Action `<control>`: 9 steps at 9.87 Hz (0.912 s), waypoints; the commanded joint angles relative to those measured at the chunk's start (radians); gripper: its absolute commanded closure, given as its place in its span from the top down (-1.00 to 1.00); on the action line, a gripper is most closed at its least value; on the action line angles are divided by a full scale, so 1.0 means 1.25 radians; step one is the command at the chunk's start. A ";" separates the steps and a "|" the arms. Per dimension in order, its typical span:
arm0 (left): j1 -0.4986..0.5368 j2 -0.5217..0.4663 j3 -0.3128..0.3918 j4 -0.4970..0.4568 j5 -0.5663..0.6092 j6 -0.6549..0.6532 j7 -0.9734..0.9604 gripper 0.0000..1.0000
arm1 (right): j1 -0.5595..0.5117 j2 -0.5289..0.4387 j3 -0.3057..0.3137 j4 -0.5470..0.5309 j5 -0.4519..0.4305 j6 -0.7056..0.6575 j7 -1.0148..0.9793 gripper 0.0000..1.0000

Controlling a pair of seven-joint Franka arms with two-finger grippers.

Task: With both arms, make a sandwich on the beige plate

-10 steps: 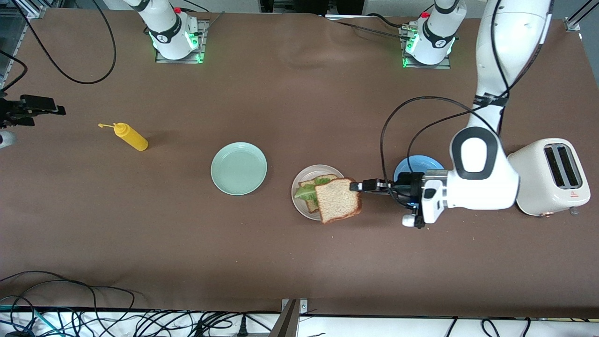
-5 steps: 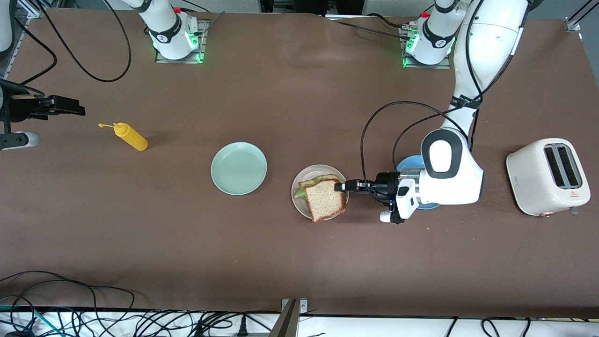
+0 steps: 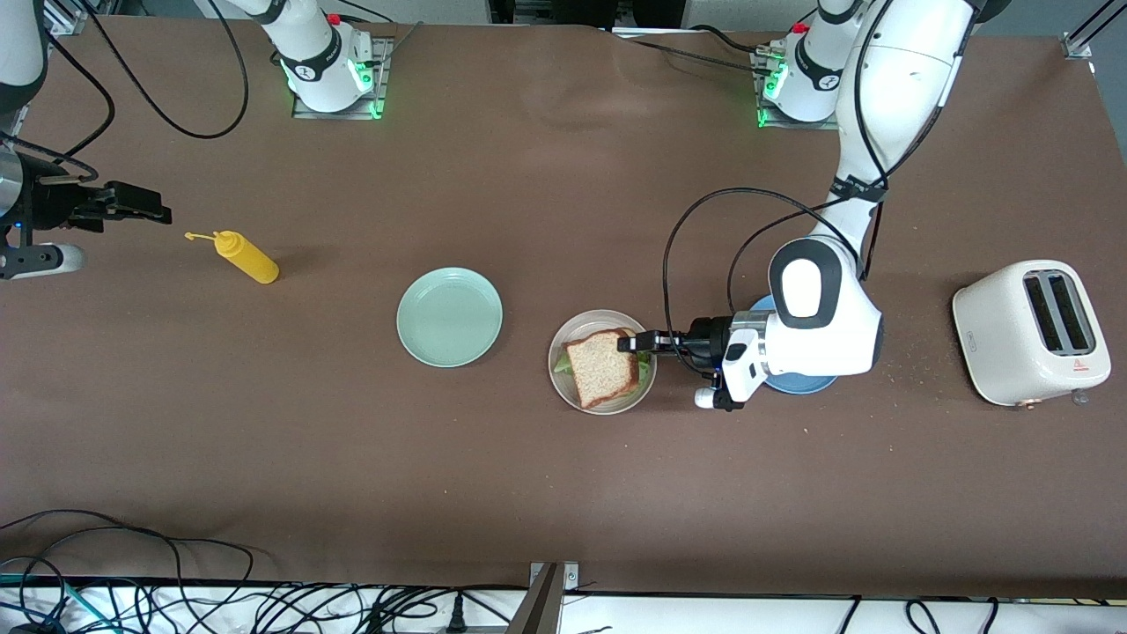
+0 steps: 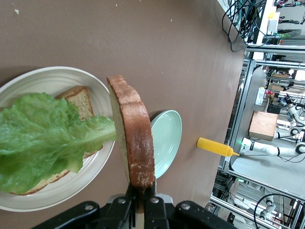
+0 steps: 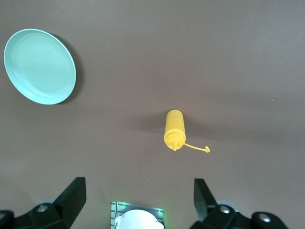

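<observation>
A brown-covered table fills the room, with black cables tangled along its near edge.

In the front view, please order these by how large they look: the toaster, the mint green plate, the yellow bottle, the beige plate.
1. toaster
2. mint green plate and beige plate: nearly alike, the mint one perhaps slightly larger, so I do not rank them
3. yellow bottle

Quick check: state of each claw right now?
Left claw: shut on the top bread slice, over the beige plate.
Right claw: open, holding nothing, waiting at the right arm's end of the table by the mustard bottle.
</observation>
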 commanded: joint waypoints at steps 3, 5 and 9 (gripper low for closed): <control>-0.036 -0.017 0.010 -0.048 -0.031 0.044 0.027 -1.00 | -0.181 -0.112 0.232 -0.123 -0.061 0.062 0.070 1.00; -0.038 -0.015 0.010 -0.063 -0.025 0.044 0.028 -1.00 | -0.184 -0.106 0.233 -0.116 -0.063 0.062 0.069 1.00; -0.029 -0.005 0.016 -0.095 -0.019 0.044 0.110 -1.00 | -0.186 -0.102 0.213 -0.110 -0.061 0.055 0.069 1.00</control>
